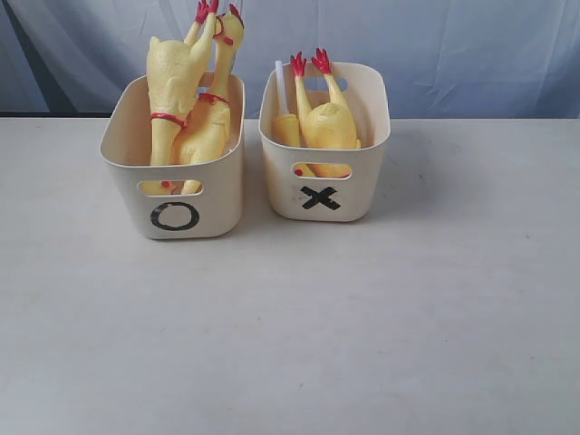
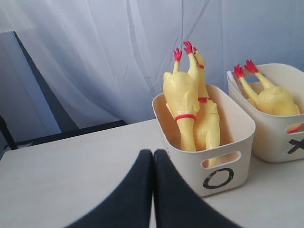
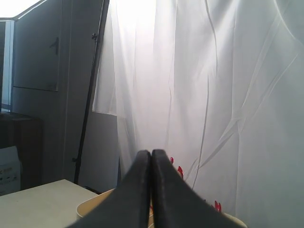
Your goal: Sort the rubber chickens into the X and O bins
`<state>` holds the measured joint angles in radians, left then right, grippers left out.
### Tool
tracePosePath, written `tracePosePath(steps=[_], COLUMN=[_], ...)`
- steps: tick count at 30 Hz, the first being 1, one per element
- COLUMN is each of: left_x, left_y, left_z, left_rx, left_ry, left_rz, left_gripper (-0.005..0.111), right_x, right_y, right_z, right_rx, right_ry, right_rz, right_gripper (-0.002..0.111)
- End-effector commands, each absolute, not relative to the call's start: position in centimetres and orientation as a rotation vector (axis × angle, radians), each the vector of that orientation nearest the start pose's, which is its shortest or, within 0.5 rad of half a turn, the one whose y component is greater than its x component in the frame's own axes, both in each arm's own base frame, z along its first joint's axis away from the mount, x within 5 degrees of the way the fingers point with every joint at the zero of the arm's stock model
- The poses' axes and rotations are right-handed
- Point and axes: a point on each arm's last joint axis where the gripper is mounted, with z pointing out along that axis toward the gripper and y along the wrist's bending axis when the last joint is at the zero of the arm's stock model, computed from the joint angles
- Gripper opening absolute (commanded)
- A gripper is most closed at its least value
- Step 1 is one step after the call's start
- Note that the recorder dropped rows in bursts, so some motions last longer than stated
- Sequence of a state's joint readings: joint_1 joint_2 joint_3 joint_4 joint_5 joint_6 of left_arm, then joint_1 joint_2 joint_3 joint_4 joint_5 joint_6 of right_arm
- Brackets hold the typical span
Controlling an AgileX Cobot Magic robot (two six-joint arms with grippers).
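Nearest the front edge of the pale off-white worktop (image 1: 290, 353), only bare surface is shown in the exterior view, and neither arm is seen there. In the wrist views, the black left gripper (image 2: 153, 154) and the black right gripper (image 3: 151, 154) are each shown with fingers pressed together and nothing held between them.

Toward the far edge, two cream plastic tubs with rounded corners and slot handles are set side by side, close but apart. Left of the middle stands the O bin (image 1: 217, 204), marked with a black O. Two long yellow rubber chickens (image 1: 172, 91) with red neck bands are stood in it, reaching well above the rim. At the middle stands the X bin (image 1: 358, 186), marked with a black X. Shorter, plump yellow rubber chickens (image 1: 326, 125) are tucked inside it, red feet up.

Sorting is judged complete, since no chicken is seen outside the tubs. Nothing further seems called for beyond a check of each tub.

Behind the far edge, a pale blue-white cloth curtain (image 1: 453, 54) is hung. A thin dark stand pole (image 3: 88, 95) is seen beside it.
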<state>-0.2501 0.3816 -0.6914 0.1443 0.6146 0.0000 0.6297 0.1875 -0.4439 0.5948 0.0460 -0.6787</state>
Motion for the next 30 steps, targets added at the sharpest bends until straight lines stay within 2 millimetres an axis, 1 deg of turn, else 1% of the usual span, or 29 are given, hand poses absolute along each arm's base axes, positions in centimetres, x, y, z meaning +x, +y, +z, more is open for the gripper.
tracePosePath(steps=[1, 6, 8, 10, 12, 14, 15, 17, 19, 20, 21, 23, 30], left_x=[5.8, 5.8, 5.8, 5.8, 5.4, 4.2, 3.8, 1.8, -0.1, -1.1, -1.5, -1.3, -0.8], left_y=[-0.7, -0.8, -0.8, -0.8, -0.6, 0.2, 0.4, 0.6, 0.6, 0.5, 0.5, 0.6, 0.7], left_z=[35.9, 35.9, 35.9, 35.8, 35.9, 36.2, 36.3, 36.4, 35.9, 35.2, 34.8, 34.2, 33.5], left_rx=[0.26, 0.26, 0.259, 0.26, 0.221, 0.114, 0.082, 0.006, -0.032, -0.041, -0.041, -0.04, -0.038], left_ry=[1.78, 1.782, 1.782, 1.786, 1.775, 1.732, 1.716, 1.64, 1.57, 1.532, 1.514, 1.534, 1.56], left_rz=[-0.028, -0.038, -0.041, -0.039, -0.032, 0.048, 0.072, 0.134, 0.169, 0.179, 0.18, 0.189, 0.201], left_gripper=[0.0, 0.0, 0.0, 0.0, 0.0, 0.0, 0.0, 0.0, 0.0, 0.0, 0.0, 0.0, 0.0], right_x=[3.5, 3.5, 3.1, 2.8, 3.0, 3.0, 2.9, 2.1, 0.8, 0.4, 0.4, 0.3, 0.3], right_y=[2.9, 2.9, 2.7, 2.3, 2.0, 1.5, 1.3, 0.9, 0.5, 0.5, 0.5, 0.3, 0.3], right_z=[34.4, 34.4, 34.4, 34.5, 34.5, 34.5, 34.5, 34.6, 34.7, 34.7, 34.7, 34.9, 34.9], right_rx=[-0.474, -0.477, -0.474, -0.442, -0.385, -0.287, -0.266, -0.211, -0.172, -0.162, -0.159, -0.14, -0.142], right_ry=[1.201, 1.204, 1.186, 1.174, 1.187, 1.203, 1.201, 1.169, 1.114, 1.096, 1.096, 1.074, 1.077], right_rz=[0.488, 0.49, 0.493, 0.46, 0.378, 0.27, 0.24, 0.169, 0.12, 0.107, 0.101, 0.095, 0.096], right_gripper=[0.0, 0.0, 0.0, 0.0, 0.0, 0.0, 0.0, 0.0, 0.0, 0.0, 0.0, 0.0, 0.0])
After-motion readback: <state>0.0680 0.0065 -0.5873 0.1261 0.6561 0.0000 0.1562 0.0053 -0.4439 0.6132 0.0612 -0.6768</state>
